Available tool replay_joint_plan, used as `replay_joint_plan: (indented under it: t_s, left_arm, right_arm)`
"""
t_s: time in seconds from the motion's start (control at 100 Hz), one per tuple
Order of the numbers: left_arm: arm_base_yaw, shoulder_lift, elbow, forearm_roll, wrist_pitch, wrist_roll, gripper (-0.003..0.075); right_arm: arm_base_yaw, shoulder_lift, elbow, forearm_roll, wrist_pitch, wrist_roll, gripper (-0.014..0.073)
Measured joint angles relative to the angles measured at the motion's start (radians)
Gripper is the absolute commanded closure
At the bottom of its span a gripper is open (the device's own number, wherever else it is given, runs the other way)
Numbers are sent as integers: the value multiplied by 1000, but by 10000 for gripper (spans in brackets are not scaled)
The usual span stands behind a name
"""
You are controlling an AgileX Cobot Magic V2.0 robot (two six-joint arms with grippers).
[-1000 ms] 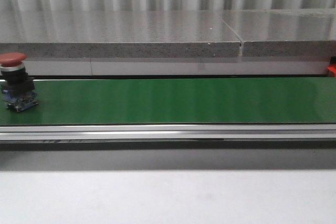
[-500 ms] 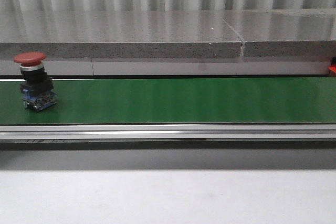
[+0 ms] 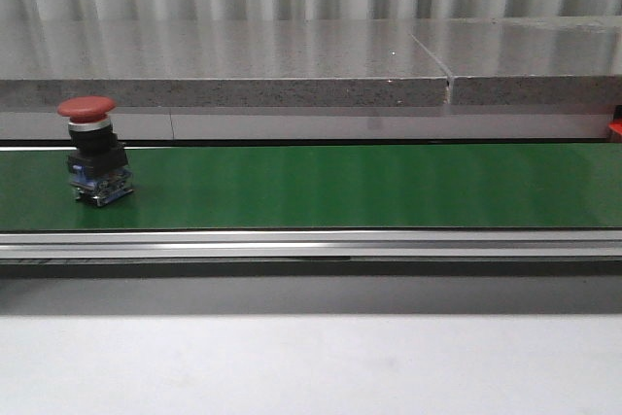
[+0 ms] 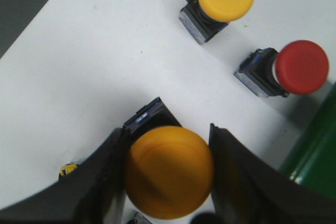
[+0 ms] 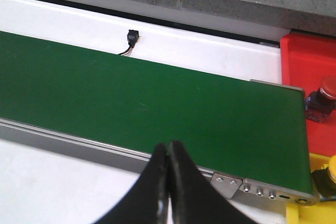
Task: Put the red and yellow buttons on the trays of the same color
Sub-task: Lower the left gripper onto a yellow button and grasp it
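Riding the green belt (image 3: 340, 187) near its left end, a red button (image 3: 94, 151) stands upright on its black base. Left gripper (image 4: 168, 174) pinches a yellow button (image 4: 169, 172) by the cap, jaws on both sides, above the white table (image 4: 94, 56); a second yellow button (image 4: 223, 1) and another red one (image 4: 294, 69) wait nearby. Right gripper (image 5: 168, 179) hangs over the belt's near rail, fingers pressed together, holding nothing. Red tray (image 5: 307, 64) already carries a button (image 5: 321, 98); yellow tray (image 5: 315, 205) lies just beside it. Step judged: feeding buttons onto the belt. Next move calls for the right fingers to spread before the red button arrives
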Motion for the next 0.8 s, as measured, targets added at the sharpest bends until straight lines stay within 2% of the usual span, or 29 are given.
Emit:
replay_joint_plan:
  t_s: [0.3,0.63,0.72,0.8]
  left_arm:
    - [-125,-126,27,0,56,15,661]
    - [-290,-100,28,-3,83,28,652]
    - [-303,-84,28,-4,79,32,591]
    - [-307,-77,28,-8,77,35,455]
  right_arm:
    - [0,0,0,0,0,0,662]
    - [0,0,0,0,0,0,662]
    - [0,0,0,0,0,0,662]
    - [0,0,0,0,0,0,662]
